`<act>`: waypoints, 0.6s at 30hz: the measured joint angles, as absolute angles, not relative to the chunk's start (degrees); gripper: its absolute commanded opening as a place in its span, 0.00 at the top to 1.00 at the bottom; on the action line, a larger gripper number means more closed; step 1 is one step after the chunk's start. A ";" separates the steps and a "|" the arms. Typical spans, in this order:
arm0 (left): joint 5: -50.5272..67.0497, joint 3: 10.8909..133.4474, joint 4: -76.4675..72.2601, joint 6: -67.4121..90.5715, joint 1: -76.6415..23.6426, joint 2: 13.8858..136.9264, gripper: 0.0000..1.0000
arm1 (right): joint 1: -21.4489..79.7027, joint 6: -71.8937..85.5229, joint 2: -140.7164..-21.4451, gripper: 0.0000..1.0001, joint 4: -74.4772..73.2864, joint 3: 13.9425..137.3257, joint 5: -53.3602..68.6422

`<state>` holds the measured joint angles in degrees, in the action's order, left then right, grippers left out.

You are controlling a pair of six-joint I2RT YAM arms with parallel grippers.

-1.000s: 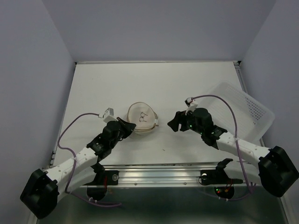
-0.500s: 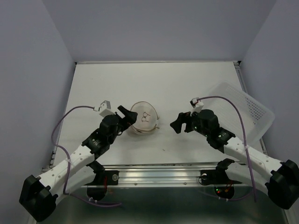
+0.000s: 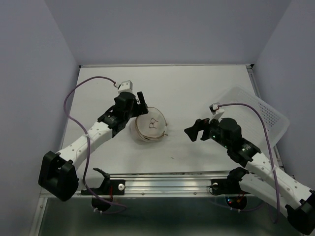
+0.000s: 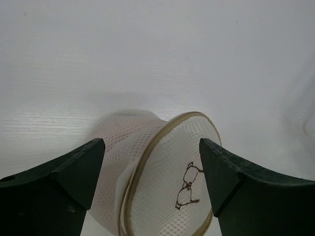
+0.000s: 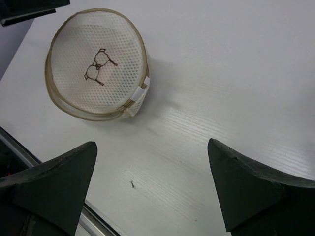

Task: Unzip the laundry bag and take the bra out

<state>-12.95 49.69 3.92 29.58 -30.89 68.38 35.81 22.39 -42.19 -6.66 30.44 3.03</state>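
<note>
Cream mesh laundry bag (image 3: 150, 125), tan-rimmed, dark mark (image 5: 98, 66) showing; left claw (image 3: 139, 102) and right claw (image 3: 192, 130) gape empty.

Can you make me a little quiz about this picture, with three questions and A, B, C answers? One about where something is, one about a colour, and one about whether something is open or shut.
1. Where is the white basket?
A. at the right edge of the table
B. in the middle of the table
C. on the floor

2. What colour is the little drawing on the laundry bag?
A. dark brown
B. bright green
C. blue

3. How is the right gripper?
A. shut on the laundry bag
B. open, holding nothing
C. shut on the basket

Answers:
1 A: the basket sits at the right side, far from the bag.
2 A: the right wrist view shows dark lines on cream mesh.
3 B: its fingers stand wide apart with only bare table between them.
</note>
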 measured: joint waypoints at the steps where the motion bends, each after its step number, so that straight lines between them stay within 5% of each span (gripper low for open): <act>1: -12.25 50.61 4.62 28.18 -30.87 70.22 0.15 | 35.81 22.35 -41.56 0.00 -7.22 30.44 2.79; 18: -5.74 54.43 7.79 19.53 -30.72 77.58 0.63 | 35.81 22.26 -40.49 0.00 -9.06 30.44 1.89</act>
<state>-5.74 54.43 7.79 19.53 -30.72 77.58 35.81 22.26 -40.49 -9.06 30.44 1.89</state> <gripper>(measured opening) 0.461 0.998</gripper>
